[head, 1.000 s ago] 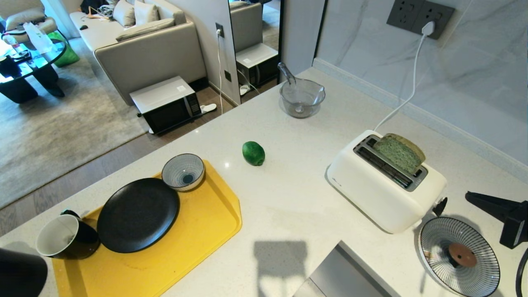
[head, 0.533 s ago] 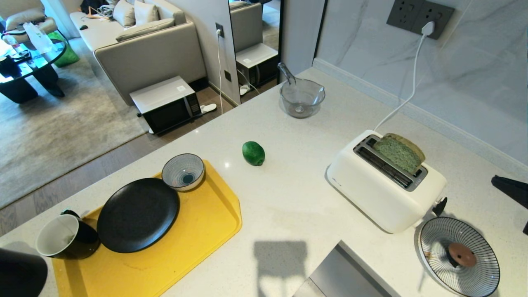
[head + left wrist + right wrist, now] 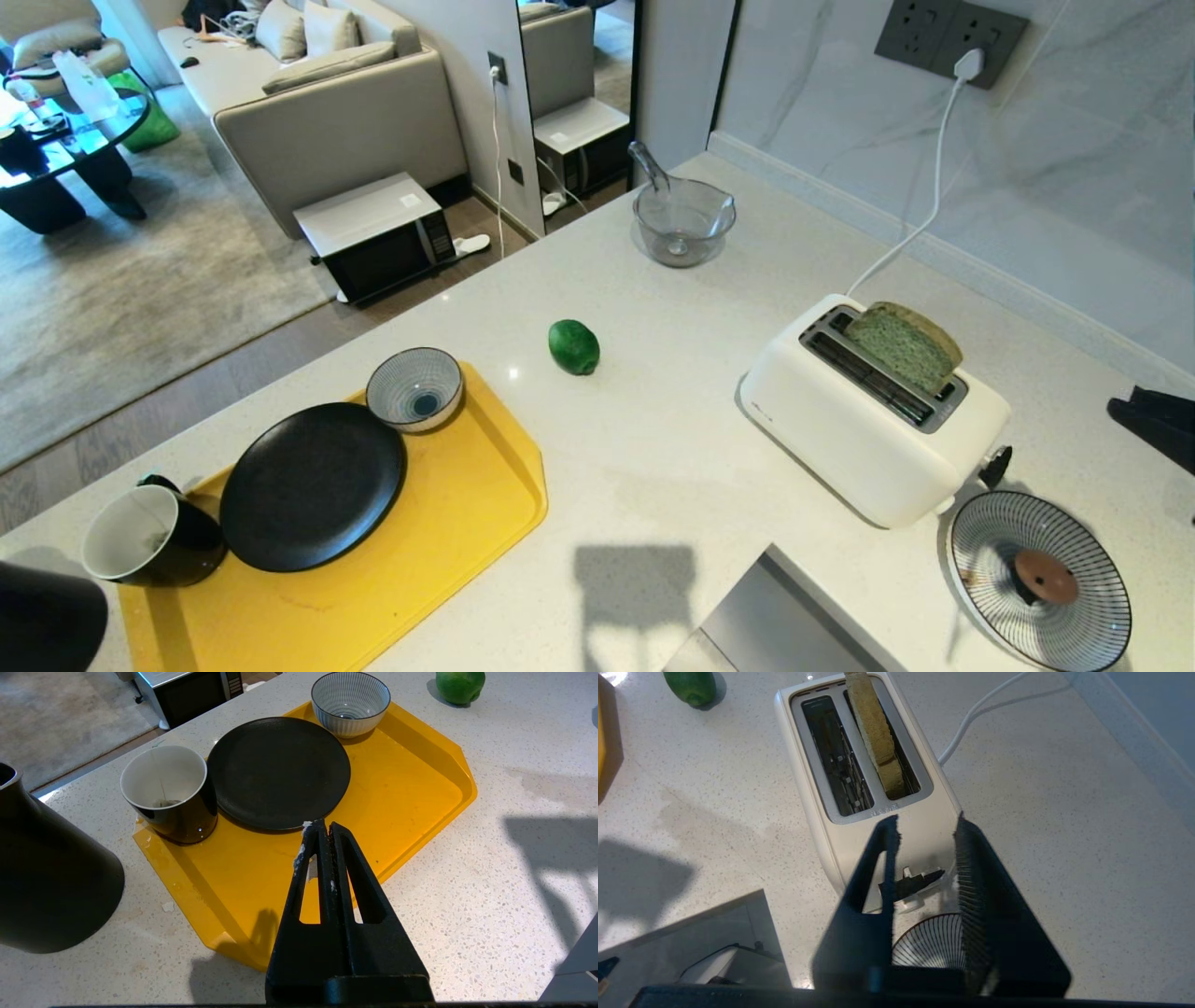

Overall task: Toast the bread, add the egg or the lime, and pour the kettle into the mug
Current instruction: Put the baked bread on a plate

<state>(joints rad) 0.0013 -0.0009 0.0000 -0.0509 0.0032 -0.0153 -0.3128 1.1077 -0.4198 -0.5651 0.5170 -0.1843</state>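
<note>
Speckled white counter (image 3: 653, 467): yellow tray (image 3: 467, 523), lime (image 3: 573, 346), toaster (image 3: 859, 439), kettle (image 3: 46, 877).

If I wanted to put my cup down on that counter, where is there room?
The widest bare patch lies between the yellow tray, the lime and the toaster. More room lies between the lime and the glass bowl. It is crowded on the tray and beside the toaster, by the striped plate.

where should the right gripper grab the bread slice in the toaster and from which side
Grip the top edge of the bread, the only part standing clear of the toaster. Come straight down from above, fingers across its two flat faces, since the slice stands upright in the slot nearer the wall and the slot hides the rest. The right gripper, now open, would suit.
</note>
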